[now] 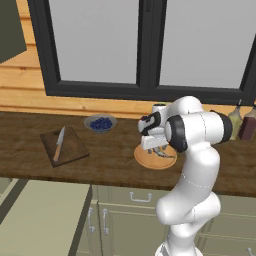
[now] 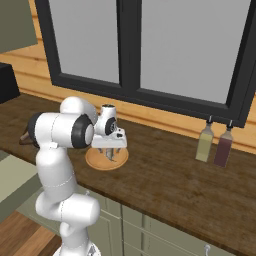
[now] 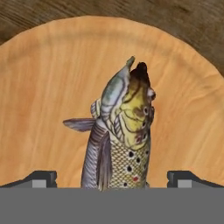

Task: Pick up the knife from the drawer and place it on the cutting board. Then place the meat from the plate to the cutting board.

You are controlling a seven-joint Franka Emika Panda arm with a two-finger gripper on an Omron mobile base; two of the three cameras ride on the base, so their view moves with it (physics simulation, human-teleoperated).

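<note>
1. The gripper (image 1: 161,151) sits at the centre of the left base view, pointing down over the plate (image 1: 145,159); its jaws stand wide apart with the meat between them.
2. In the hand view the two dark fingertips (image 3: 41,178) rise at the lower left and lower right, one on each side of the meat (image 3: 124,135) — a spotted fish with a yellow-green head that points toward the top of the frame.
3. The fish lies on the round tan plate (image 3: 48,87), roughly across its middle; the fingertips appear to be apart from it, though how high they hang above the plate I cannot tell.
4. In the right base view the gripper (image 2: 111,154) hangs at centre left over the same plate (image 2: 95,161), which rests on the dark wooden countertop (image 2: 170,180).
5. The knife (image 1: 59,143) lies on the cutting board (image 1: 75,147) at the left of the left base view, pale blade toward the top of the frame and wooden handle toward the bottom.
6. A small grey bowl of blue berries (image 1: 100,123) stands just up and right of the board — near it, not touching.
7. The drawer (image 1: 45,215) shows pulled open at the lower left of the left base view, below the counter edge.
8. Two bottles (image 2: 214,145) stand side by side at the right of the right base view, below the window frame.
</note>
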